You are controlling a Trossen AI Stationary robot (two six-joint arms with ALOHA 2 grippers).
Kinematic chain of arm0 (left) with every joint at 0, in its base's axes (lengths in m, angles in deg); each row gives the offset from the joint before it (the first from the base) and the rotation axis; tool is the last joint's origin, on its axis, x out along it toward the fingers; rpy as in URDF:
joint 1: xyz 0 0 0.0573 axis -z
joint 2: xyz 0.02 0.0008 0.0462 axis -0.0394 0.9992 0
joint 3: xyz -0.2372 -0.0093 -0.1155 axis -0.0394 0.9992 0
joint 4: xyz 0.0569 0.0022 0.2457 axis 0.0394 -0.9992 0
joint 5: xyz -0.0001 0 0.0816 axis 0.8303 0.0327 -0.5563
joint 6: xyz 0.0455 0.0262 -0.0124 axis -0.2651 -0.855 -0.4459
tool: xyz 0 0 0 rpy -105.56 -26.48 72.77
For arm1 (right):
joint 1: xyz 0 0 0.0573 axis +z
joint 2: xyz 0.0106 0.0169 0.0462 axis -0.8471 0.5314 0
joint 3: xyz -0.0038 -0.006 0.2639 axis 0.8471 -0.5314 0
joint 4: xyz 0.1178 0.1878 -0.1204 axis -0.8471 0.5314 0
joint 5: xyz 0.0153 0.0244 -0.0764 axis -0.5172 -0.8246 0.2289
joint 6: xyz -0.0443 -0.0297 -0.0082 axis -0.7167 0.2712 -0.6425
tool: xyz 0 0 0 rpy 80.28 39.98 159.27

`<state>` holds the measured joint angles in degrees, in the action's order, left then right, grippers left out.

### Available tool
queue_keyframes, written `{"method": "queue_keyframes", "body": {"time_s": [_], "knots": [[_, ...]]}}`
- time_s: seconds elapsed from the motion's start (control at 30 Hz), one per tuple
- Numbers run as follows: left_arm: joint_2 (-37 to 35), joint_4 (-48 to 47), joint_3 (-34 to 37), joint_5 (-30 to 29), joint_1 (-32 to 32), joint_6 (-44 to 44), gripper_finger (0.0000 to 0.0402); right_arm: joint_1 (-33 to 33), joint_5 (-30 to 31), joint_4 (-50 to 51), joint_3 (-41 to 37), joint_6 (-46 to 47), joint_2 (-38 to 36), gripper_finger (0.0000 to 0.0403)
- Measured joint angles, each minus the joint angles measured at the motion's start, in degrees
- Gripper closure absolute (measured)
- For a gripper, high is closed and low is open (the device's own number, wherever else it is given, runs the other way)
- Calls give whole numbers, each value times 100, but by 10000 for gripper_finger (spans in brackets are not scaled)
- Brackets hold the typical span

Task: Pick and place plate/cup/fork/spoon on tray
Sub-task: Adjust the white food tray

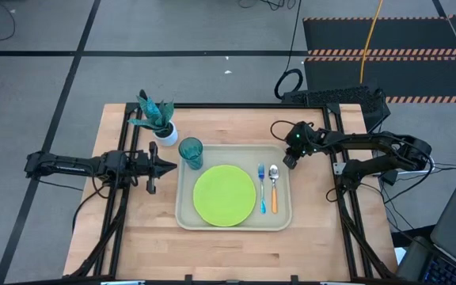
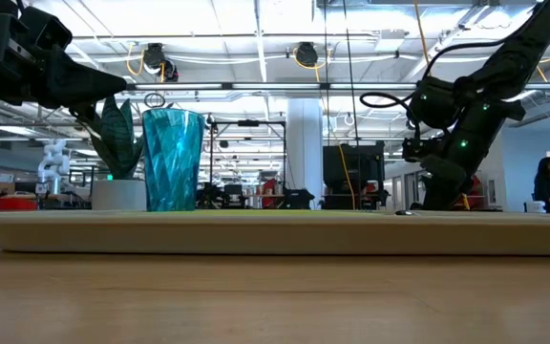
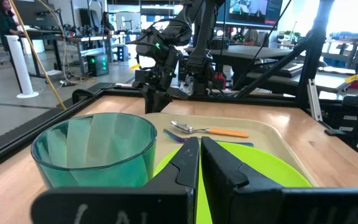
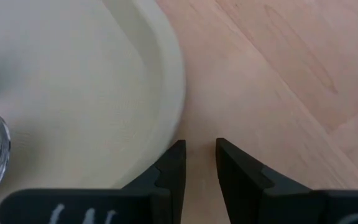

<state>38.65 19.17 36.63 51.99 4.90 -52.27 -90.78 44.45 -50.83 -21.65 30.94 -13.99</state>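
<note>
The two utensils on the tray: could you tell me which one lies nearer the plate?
The fork, with the blue handle, lies right beside the plate; the orange-handled spoon lies on its far side.

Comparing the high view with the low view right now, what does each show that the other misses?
Only the high view shows the flat lime-green plate, the blue-handled fork and the orange-handled spoon lying on the tray. Only the low view shows the room behind the table, with a person at far right. Both show the beige rectangular tray, the teal ribbed cup, the potted plant and both grippers, neither holding anything.
</note>
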Motion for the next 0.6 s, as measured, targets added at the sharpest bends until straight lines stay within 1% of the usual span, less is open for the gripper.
{"method": "queue_keyframes", "body": {"time_s": [0.5,0.6], "knots": [[0,0,0,0,0,0,380,91,-21,15,-2,-6,-2,323],[0,0,0,0,-1,0,380,91,43,24,-2,-126,-99,323]]}}
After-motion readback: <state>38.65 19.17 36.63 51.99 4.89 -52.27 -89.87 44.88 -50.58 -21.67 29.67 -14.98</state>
